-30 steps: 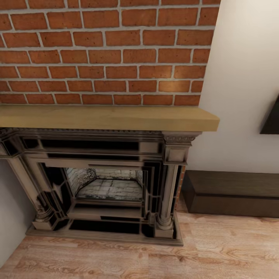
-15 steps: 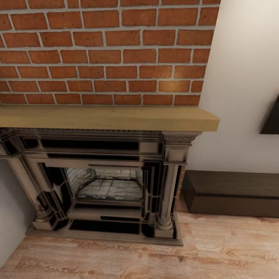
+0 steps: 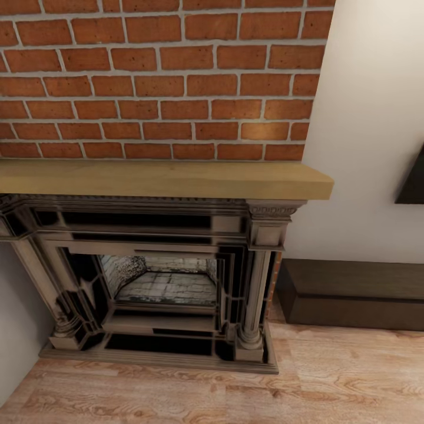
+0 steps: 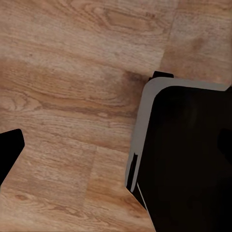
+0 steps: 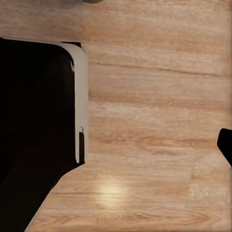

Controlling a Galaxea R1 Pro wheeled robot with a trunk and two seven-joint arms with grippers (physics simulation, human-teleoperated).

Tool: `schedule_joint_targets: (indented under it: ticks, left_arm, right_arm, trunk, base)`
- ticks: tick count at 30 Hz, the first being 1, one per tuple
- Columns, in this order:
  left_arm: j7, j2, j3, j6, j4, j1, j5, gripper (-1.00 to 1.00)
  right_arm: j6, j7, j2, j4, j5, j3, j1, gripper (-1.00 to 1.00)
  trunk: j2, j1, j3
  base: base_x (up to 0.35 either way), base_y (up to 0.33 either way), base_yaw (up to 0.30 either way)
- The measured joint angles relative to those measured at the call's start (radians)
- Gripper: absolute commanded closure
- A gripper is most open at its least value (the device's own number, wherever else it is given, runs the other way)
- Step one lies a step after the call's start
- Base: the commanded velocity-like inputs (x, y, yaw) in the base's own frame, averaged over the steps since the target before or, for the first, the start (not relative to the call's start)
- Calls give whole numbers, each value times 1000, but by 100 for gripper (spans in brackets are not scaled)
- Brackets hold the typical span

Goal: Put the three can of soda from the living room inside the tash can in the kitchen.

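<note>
I face the living room's red brick chimney (image 3: 159, 76), with a tan mantel (image 3: 165, 179) over an ornate dark fireplace (image 3: 165, 282). The cans of soda, the tash can and the kitchen are out of view. The mantel top is bare. In the left wrist view, my left gripper's dark fingertip (image 4: 8, 153) sits at the picture's edge over light wood floor (image 4: 72, 96). The right gripper's dark fingertip (image 5: 226, 145) likewise sits at the edge over floor (image 5: 154, 121). Nothing lies between the fingers of either gripper.
A long dark low bench (image 3: 353, 294) stands against the white wall right of the fireplace. A dark object (image 3: 413, 182) hangs on that wall at the right edge. Light wood floor (image 3: 330, 383) runs in front. A black body with a grey rim (image 4: 193, 159) (image 5: 34, 125) shows beside each gripper.
</note>
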Motion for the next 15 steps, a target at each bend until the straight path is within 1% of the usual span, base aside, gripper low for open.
schedule_joint_targets:
  ticks: [9, 15]
  left_arm:
    - [0, 0, 0, -3, 3, 0, -2, -100]
    - [0, 0, 0, -5, 3, 2, -1, -100]
  right_arm:
    - [-3, 0, -5, 3, 0, -11, 0, -100]
    - [-5, -2, 0, 2, 0, -15, 0, -100]
  trunk:
    - [0, 0, 0]
    - [0, 0, 0]
  base:
    - [0, 0, 0]
    - [0, 0, 0]
